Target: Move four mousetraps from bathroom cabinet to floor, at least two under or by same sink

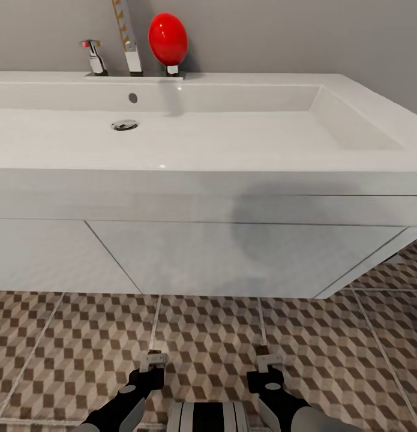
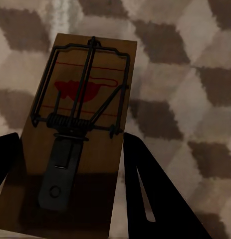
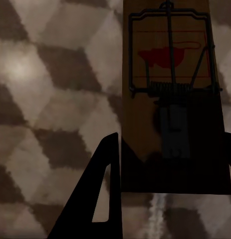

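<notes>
A mousetrap (image 2: 80, 134) sits clamped between the left gripper's (image 1: 153, 360) fingers, and a second mousetrap (image 3: 172, 99) between the right gripper's (image 1: 269, 361). Both hang low over the tiled floor (image 1: 208, 336), just before the white sink (image 1: 244, 150), whose basin holds nothing.

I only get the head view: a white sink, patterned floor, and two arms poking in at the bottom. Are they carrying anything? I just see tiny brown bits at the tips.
Observer: Yes. The left wrist view shows a wooden mousetrap between the left jaws, which are closed against its long edges.
Operator: And the other arm?
Observer: Same there. A second mousetrap sits between the right jaws, above the floor tiles.
Operator: Is anything printed on them?
Observer: Each has a red mouse shape under its black wire bar.
</notes>
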{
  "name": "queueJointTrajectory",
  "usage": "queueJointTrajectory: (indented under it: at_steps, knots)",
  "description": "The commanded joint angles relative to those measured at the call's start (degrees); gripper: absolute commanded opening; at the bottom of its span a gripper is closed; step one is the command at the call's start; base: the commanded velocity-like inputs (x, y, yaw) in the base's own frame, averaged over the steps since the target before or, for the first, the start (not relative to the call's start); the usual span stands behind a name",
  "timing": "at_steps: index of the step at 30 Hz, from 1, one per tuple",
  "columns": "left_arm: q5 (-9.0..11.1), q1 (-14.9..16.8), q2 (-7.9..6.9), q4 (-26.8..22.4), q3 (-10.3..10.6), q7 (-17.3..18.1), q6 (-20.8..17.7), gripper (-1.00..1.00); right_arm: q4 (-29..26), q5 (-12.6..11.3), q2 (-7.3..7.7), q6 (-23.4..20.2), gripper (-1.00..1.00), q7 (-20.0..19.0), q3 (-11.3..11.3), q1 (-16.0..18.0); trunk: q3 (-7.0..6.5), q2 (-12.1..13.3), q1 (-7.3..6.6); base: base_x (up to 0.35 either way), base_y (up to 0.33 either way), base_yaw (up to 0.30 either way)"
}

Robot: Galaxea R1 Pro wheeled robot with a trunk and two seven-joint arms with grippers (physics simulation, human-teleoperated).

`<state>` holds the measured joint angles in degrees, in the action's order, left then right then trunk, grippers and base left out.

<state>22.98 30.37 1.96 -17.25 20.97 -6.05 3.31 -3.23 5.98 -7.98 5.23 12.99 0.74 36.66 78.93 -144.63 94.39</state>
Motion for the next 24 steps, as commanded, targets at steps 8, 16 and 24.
queueJointTrajectory:
  at_steps: [8,16,24]
  knots:
    - [0.23,0.04,-0.02,0.02,0.51,-0.54,0.22,-1.00,0.07,0.53,-0.01,0.29,-1.00,0.28,0.05,0.01,0.04,-0.02,-0.01,0.000,0.000,0.000]
    - [0.23,0.04,-0.02,0.02,0.51,-0.54,0.27,-1.00,0.06,0.53,-0.01,0.86,-1.00,0.28,0.11,0.04,0.04,-0.02,-0.01,0.000,0.000,0.000]
    - [0.22,0.04,-0.10,0.02,0.49,-0.57,0.29,-1.00,0.05,0.54,-0.01,0.91,-1.00,0.28,0.21,0.07,0.04,-0.02,-0.01,0.000,0.000,0.000]
